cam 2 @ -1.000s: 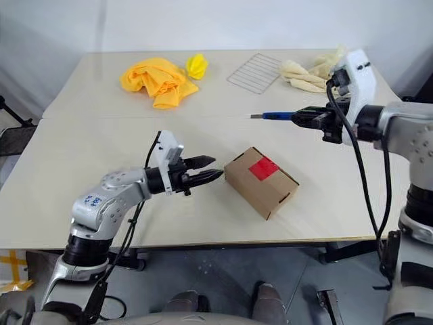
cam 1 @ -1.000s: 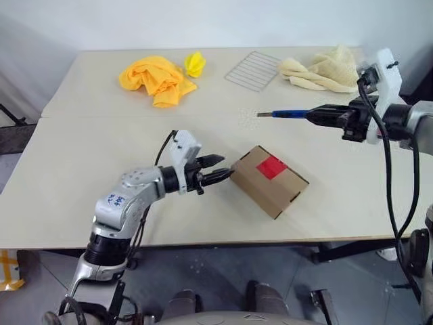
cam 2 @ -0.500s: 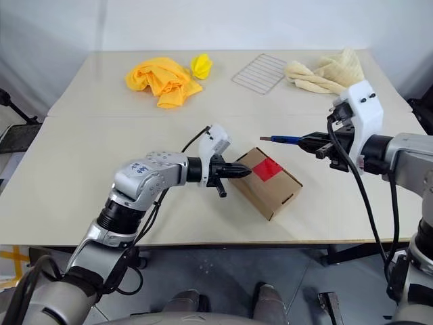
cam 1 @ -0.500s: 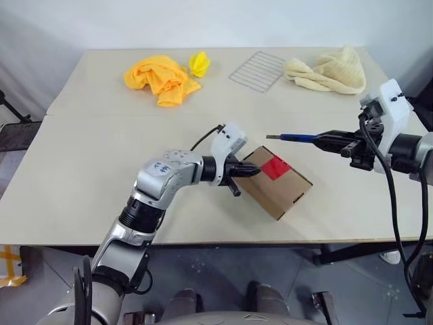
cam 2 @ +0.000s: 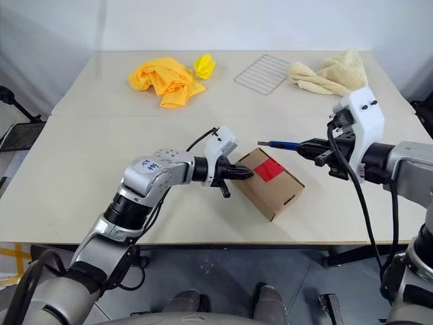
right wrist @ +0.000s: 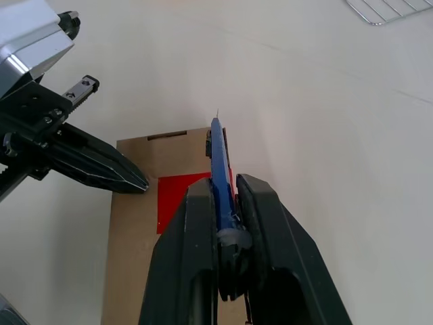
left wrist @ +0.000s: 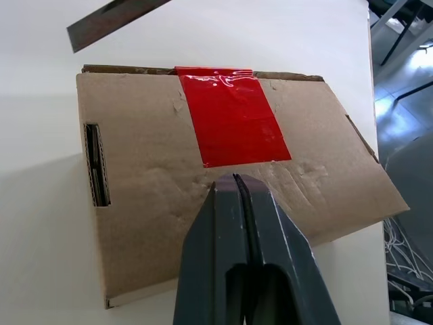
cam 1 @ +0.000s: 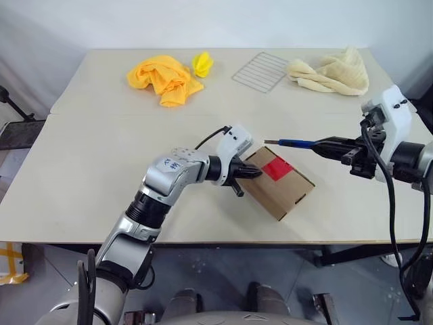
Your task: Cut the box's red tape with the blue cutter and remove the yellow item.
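The brown cardboard box point(cam 1: 287, 193) lies at the table's middle, closed, with the red tape point(cam 1: 277, 168) across its top seam. My left gripper point(cam 1: 256, 173) is shut with nothing in it. Its tips point(left wrist: 233, 179) rest on the box top just beside the tape point(left wrist: 233, 115). My right gripper point(cam 1: 323, 145) is shut on the blue cutter point(cam 1: 292, 143). The cutter is held level above the box's far edge, and its blade points towards the left arm. From the right wrist, the cutter point(right wrist: 218, 169) lines up over the tape. The yellow item is in plain view.
At the back of the table lie an orange cloth point(cam 1: 162, 78), a small yellow crumpled scrap point(cam 1: 201, 63), a wire rack point(cam 1: 260, 70) and a beige cloth point(cam 1: 331, 71). The box sits near the table's front edge point(cam 1: 223, 242).
My left gripper has shut and swung right, from beside the box onto its top. My right gripper has drawn back and lowered with the cutter. Neither has moved much in the last half second.
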Controlling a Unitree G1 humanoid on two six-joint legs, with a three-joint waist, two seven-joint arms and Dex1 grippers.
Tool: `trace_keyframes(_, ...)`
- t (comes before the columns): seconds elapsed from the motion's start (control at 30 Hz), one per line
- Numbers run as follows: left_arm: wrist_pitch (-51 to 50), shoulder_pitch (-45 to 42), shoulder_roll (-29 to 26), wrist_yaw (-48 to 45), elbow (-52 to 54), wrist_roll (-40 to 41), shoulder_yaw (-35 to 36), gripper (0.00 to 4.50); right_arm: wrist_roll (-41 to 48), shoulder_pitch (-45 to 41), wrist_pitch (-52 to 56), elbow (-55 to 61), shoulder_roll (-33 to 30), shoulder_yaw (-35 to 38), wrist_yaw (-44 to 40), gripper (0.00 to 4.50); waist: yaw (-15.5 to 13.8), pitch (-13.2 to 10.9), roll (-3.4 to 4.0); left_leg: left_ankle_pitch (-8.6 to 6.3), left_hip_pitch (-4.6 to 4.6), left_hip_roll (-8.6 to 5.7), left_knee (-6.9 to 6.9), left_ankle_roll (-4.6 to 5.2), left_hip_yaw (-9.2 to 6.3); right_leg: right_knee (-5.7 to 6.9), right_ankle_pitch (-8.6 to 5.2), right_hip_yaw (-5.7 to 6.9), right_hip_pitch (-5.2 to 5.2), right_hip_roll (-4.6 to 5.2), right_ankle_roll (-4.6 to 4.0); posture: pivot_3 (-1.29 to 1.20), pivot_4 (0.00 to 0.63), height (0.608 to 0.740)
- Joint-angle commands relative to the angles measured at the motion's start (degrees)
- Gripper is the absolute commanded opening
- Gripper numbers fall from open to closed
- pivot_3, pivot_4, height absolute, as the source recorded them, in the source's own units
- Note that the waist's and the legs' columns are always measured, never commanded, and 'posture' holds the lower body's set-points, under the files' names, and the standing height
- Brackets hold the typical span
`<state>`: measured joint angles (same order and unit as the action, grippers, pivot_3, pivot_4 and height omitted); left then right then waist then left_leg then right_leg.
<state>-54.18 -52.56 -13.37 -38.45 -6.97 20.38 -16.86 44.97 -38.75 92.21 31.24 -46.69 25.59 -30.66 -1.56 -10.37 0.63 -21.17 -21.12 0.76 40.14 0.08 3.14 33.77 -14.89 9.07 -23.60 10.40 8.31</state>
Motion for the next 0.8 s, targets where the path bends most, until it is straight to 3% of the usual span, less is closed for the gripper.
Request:
trace_keyframes(0.03,0.02,-0.78,0.48,-0.37,-1.38,-1.43,-0.97,0.00,1.61,0.93,0.29,2.11,-0.85,3.34,1.43,0.16,0.00,0.00,0.00,0.00,0.01,0.00,0.00,0.00,0.00,0.01,0.00,0.00,0.00,0.00,0.00,0.00,0.150,0.740)
trace_keyframes(0.57,1.31,-1.57,0.81,-1.48,-4.25,-3.71,-1.35,0.00,4.31,4.59,0.29,2.49,-2.98,2.44,2.37,0.16,0.00,0.00,0.00,0.00,0.03,0.00,0.03,0.01,0.00,0.03,0.00,-0.01,0.03,0.00,0.00,0.00,0.150,0.740)
trace_keyframes(0.8,1.87,-2.14,1.21,-1.27,-5.81,-5.16,-2.28,0.00,6.06,7.16,0.29,2.19,-8.81,-0.35,0.91,0.16,-0.14,0.01,-0.01,0.00,0.05,0.00,0.06,0.02,-0.01,0.04,0.01,-0.01,0.07,0.01,-0.01,0.00,0.150,0.740)
